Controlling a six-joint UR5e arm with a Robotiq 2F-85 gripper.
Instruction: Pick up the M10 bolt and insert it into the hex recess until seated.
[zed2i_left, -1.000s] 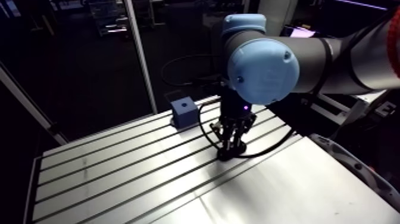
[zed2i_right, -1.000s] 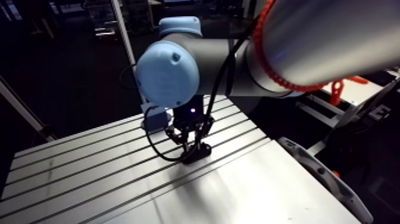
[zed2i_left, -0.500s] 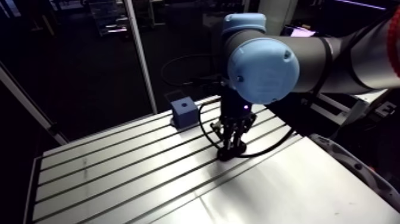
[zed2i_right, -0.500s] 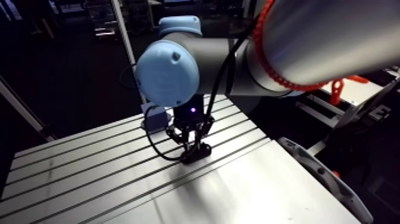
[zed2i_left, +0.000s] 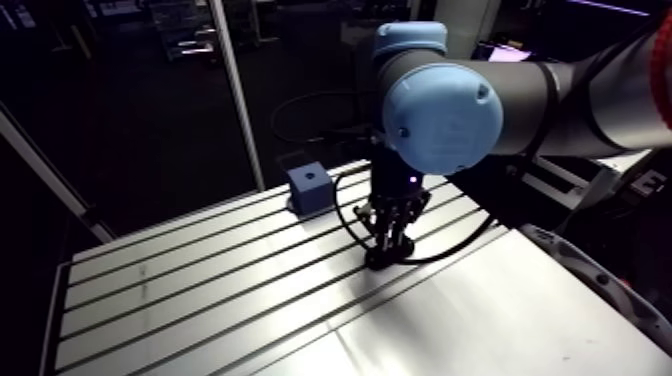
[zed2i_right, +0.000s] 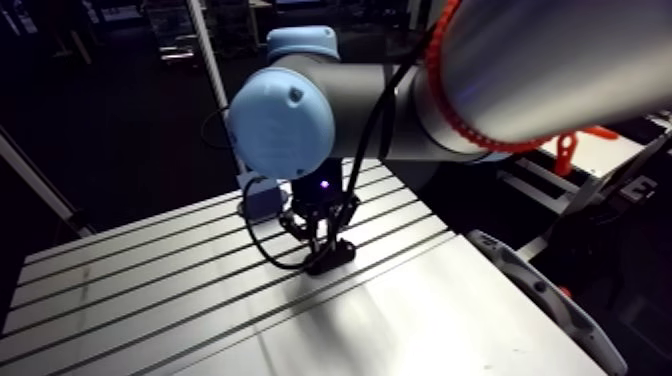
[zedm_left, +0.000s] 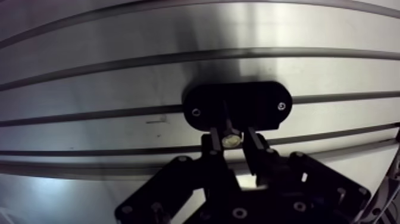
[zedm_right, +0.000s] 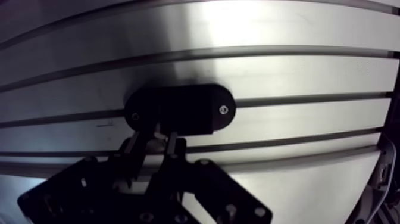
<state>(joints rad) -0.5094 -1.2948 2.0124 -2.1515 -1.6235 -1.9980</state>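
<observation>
A black oval holder (zedm_left: 262, 102) with two small screws lies flat across the slotted aluminium table (zedm_left: 119, 77). My gripper (zedm_left: 230, 136) is directly over the holder's near edge, fingers (zedm_left: 213, 138) close together and shut on a metallic bolt (zedm_left: 229, 140) whose bright end shows between them. The bolt stands at the middle of the holder's near edge; the recess itself is hidden under it. In the arm view the gripper (zed2i_left: 388, 250) reaches straight down onto the holder (zed2i_left: 392, 257) near the table's middle.
A blue block (zed2i_left: 308, 187) with a hole in its top stands on the table's far edge, behind the gripper. A black cable (zed2i_left: 455, 250) loops over the table around the holder. Slots run across the table's width.
</observation>
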